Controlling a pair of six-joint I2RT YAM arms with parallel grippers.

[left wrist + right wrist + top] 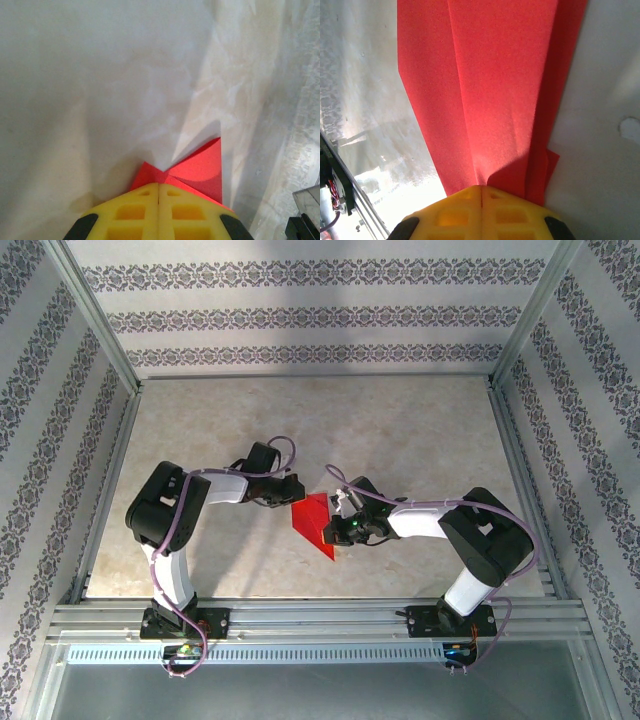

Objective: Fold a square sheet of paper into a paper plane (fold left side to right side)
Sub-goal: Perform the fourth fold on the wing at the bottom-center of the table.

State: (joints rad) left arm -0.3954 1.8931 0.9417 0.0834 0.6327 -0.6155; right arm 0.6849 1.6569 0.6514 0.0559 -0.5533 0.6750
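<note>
While clamped on the red sheet of paper (pixel 312 520) just below the centre of the top view, meet from both sides. From the base at lower left, climbs with the left arm to a bulky black elbow near the left edge, then doubles back rightward along a white link to the left gripper (pixel 289 495), set at the sheet's upper left corner. From the base at lower right, mirrors that with the right arm: up to a black elbow, then leftward along a white link to the right gripper (pixel 338 522), at the sheet's right edge. Looped along both arms with pale lilac cable.

Pressed together in the left wrist view, with yellow pads (pixel 131 212) meeting along one thin seam at the bottom centre and red paper (pixel 200 167) pinched there. Fans out of the seam as a sharp triangular flap pointing to the upper right, beside a smaller fold to its left.

Shut likewise in the right wrist view, yellow pads (pixel 454 217) nipping the paper (pixel 495 75) at the bottom centre. Runs up the frame in long narrow panels parted by crisp straight creases. Matte and finely grained, bright red.

Moulded with square recesses on the pads, black at their outer corners. Underneath, pale marbled table (pixel 400 430), smooth with a soft sheen.
</note>
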